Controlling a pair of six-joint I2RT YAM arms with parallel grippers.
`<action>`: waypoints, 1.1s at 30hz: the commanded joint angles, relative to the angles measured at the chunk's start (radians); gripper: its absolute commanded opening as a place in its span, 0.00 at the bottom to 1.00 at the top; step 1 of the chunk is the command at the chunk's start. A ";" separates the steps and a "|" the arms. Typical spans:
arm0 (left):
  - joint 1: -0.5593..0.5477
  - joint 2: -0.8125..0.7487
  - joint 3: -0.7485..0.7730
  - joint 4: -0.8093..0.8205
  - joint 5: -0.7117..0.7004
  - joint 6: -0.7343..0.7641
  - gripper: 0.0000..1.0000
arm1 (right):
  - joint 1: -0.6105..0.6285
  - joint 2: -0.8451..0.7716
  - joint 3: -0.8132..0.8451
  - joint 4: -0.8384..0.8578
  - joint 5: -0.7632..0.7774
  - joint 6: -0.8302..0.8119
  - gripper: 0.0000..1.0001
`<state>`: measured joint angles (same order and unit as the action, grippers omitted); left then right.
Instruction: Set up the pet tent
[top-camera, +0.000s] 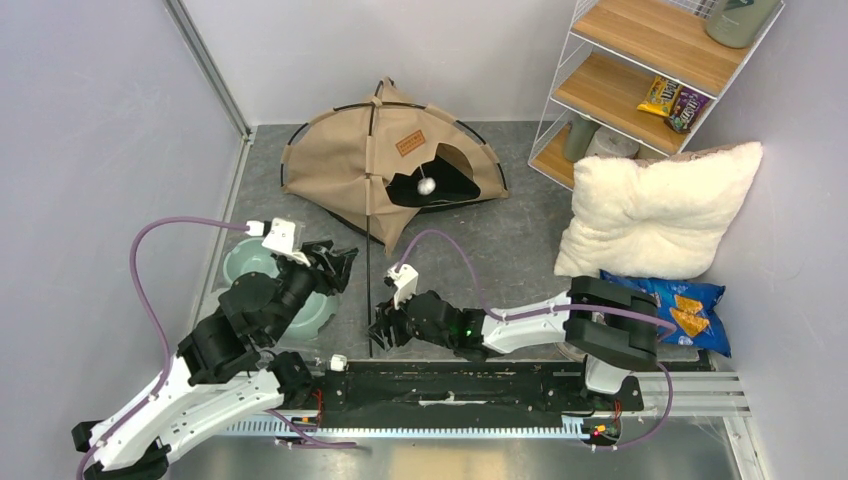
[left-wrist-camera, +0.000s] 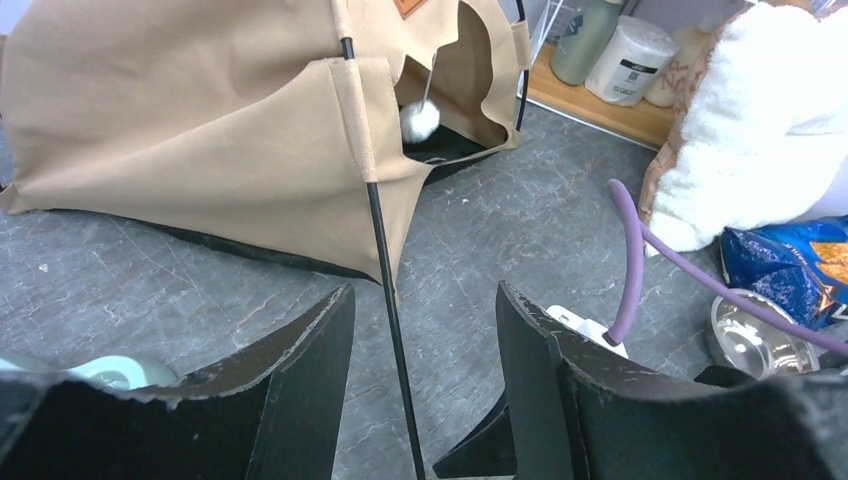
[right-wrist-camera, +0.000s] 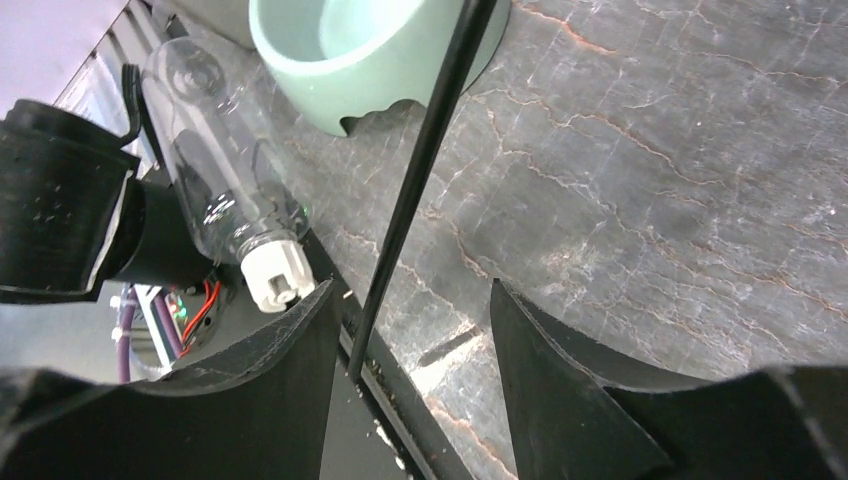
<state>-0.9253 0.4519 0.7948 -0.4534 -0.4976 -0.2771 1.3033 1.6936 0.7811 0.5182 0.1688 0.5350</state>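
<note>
From above, the tent (top-camera: 370, 165) sits slumped at the far middle of the grey floor (top-camera: 520, 240), its doorway facing right. One thin black pole (top-camera: 369, 290) juts from its near side straight toward the arms. The left gripper (top-camera: 343, 263) hangs just left of that pole, over a pale green bowl (top-camera: 245, 262). The right gripper (top-camera: 381, 331) is at the pole's near end. A white pillow (top-camera: 655, 205) leans on a shelf (top-camera: 640, 70) at right, with a blue chip bag (top-camera: 690, 312) in front of it.

In the left wrist view, the fingers stand apart and the pole runs between them, clear of both. The tent fills the upper left, with a white pom-pom (left-wrist-camera: 420, 121) hanging in the doorway.

In the right wrist view, the fingers are also spread. The pole passes between them, close to the left one; I cannot tell if it touches. A clear bottle (right-wrist-camera: 225, 190) lies beside the bowl.
</note>
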 joint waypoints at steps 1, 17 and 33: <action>-0.001 -0.019 -0.009 0.044 -0.036 -0.021 0.61 | 0.014 0.055 0.029 0.144 0.106 0.027 0.62; -0.001 -0.028 -0.047 0.055 -0.066 -0.037 0.61 | 0.018 -0.036 0.160 -0.151 0.116 0.144 0.00; -0.001 -0.101 -0.351 0.249 -0.286 -0.188 0.61 | -0.239 -0.178 0.404 -0.498 -0.190 0.399 0.00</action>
<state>-0.9253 0.3595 0.5137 -0.3523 -0.6849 -0.4034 1.1336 1.5501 1.1206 0.0570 0.0860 0.8238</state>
